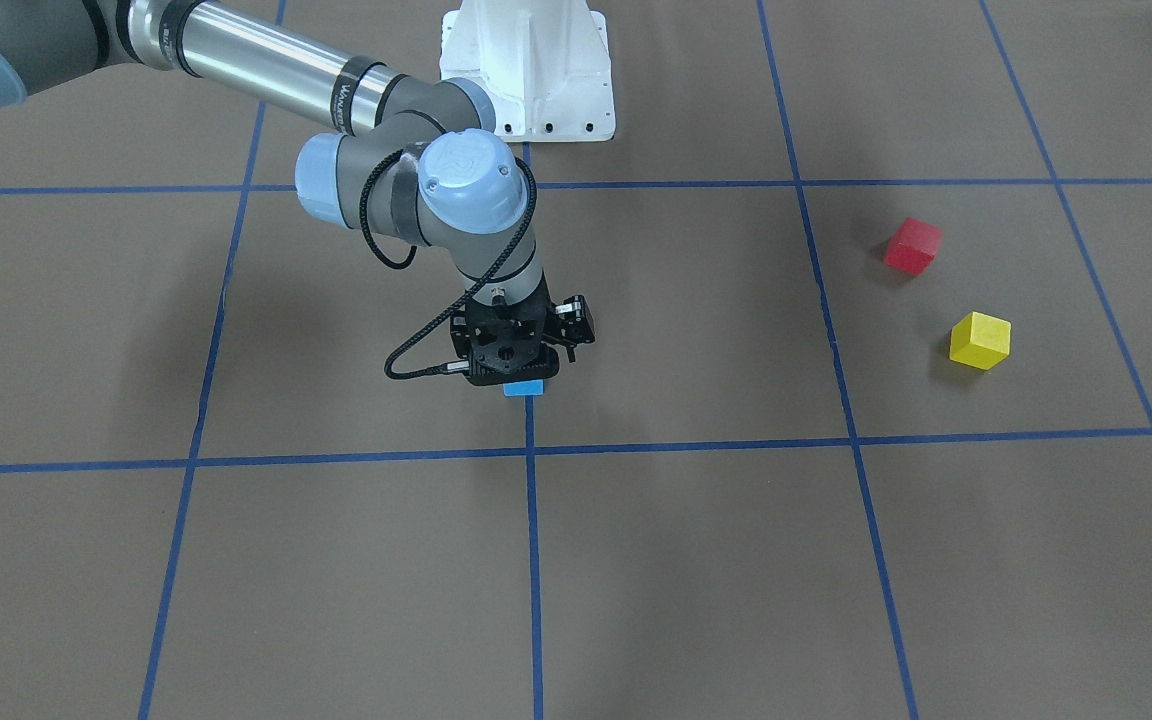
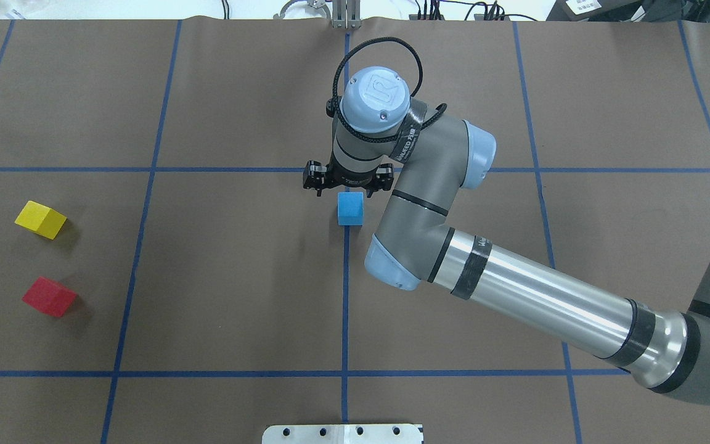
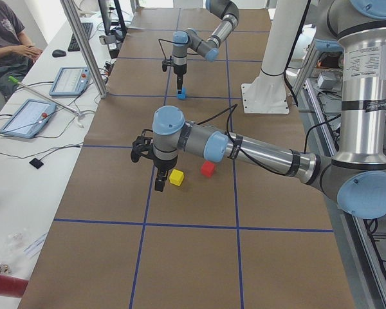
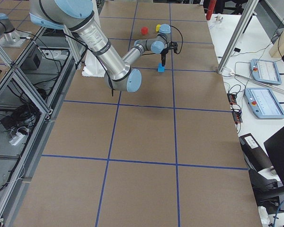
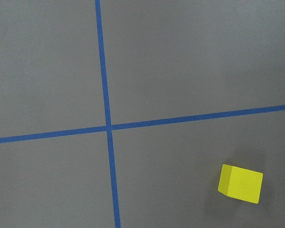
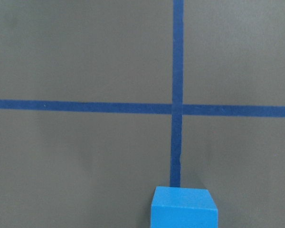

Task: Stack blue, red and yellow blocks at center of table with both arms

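the right gripper (image 1: 516,368) is hanging right over the blue block (image 2: 350,208), which is sitting on a tape line (image 2: 346,296) near the table (image 2: 238,277) centre; its fingers are wide apart. the left gripper (image 3: 159,183) is hovering just beside the yellow block (image 2: 40,219), its grip unclear. the red block (image 2: 49,296) is lying near the yellow, the 2 not touching.

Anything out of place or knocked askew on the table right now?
Nothing stands out. The blue block sits flat on the centre tape line; the red block and yellow block rest apart on the robot's left, rotated against the grid but intact.
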